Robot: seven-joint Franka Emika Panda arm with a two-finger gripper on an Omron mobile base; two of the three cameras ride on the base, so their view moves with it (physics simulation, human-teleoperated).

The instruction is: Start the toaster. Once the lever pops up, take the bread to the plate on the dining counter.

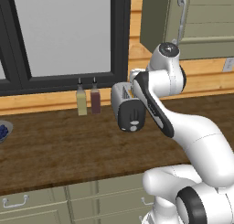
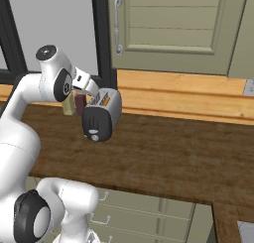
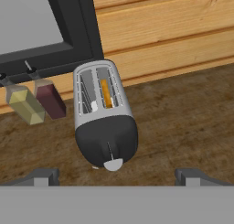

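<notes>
- The toaster [image 1: 129,107] [image 2: 101,114] [image 3: 104,116] stands on the wood-grain counter [image 1: 68,145] [image 2: 168,157], near the back wall and just right of the dark window frame [image 1: 121,35].
- Its long axis runs from the wall toward the robot; the rounded black end face, with its small knob, points forward to the base cameras.
- The two slots open upward. In the hand view the bread [image 3: 106,93] sits sunk in the right-hand slot, showing as a narrow orange-tan edge; the left-hand slot shows only a small pale patch near its front end.
- A pale lever tab [image 3: 113,164] projects at the bottom of the black face in the hand view.
- Two slim bottles, one yellowish [image 1: 81,101] [image 3: 25,105] and one dark red [image 1: 95,99] [image 3: 49,98], stand just beside the toaster on its window side, apart from it.
- The arm rises from the base, bends at the elbow and reaches over the counter, with the wrist above and in front of the toaster.
- The hand camera looks down along the toaster's top and front face.
- The gripper [image 3: 117,175] has its jaws spread wide, one fingertip at each lower corner of the hand view, holding nothing and clear of the toaster.
- A grey bowl [image 1: 3,131] with something dark blue in it sits at the left edge of the counter, well apart from the toaster.
</notes>
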